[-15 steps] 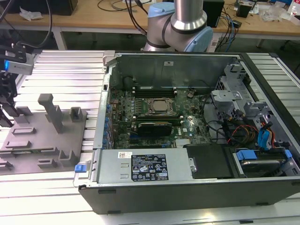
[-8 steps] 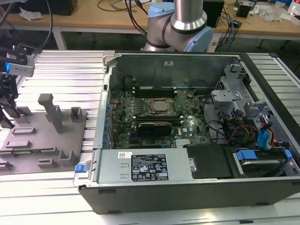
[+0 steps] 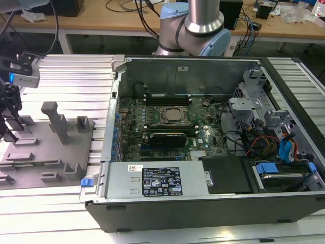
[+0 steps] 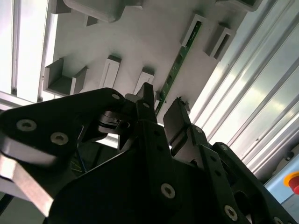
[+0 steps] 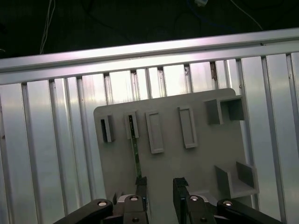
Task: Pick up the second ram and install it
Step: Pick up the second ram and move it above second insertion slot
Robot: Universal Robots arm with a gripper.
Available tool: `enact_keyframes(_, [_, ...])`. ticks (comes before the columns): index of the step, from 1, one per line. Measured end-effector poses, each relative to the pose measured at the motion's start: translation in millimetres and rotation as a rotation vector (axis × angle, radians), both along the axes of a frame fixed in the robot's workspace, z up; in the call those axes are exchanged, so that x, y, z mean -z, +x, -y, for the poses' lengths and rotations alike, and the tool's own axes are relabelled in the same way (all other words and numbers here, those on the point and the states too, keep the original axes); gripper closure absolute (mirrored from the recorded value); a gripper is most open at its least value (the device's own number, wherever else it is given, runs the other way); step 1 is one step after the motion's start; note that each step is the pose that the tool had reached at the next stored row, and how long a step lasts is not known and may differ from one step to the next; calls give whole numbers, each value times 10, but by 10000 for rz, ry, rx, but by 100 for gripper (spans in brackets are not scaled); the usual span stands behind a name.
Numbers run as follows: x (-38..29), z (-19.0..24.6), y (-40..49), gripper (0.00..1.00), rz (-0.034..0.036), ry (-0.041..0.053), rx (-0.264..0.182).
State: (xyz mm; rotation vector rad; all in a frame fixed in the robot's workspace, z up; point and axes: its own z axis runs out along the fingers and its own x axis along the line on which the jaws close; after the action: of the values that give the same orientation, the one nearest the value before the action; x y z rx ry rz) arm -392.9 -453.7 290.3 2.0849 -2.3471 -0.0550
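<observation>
Hovering over a flat grey plastic holder plate point(image 5: 202, 170), the black two-finger gripper point(image 5: 159, 183) is held with its jaws apart and nothing is clamped. The second ram point(image 5: 135, 154), a long narrow green circuit-board stick, is stood on edge in a slot of this plate, its near end close by the fingertips. The picking step is judged to be in hand, and a clean grasp calls for the thin edge to be centred between the jaws.

Open computer case point(image 3: 193, 216) on a slatted metal table point(image 3: 76, 76), grey slotted holder plate point(image 3: 35, 165) beside it
</observation>
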Motion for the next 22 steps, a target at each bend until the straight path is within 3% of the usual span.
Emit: enact_keyframes(22, [227,0,0,64,1,1,0])
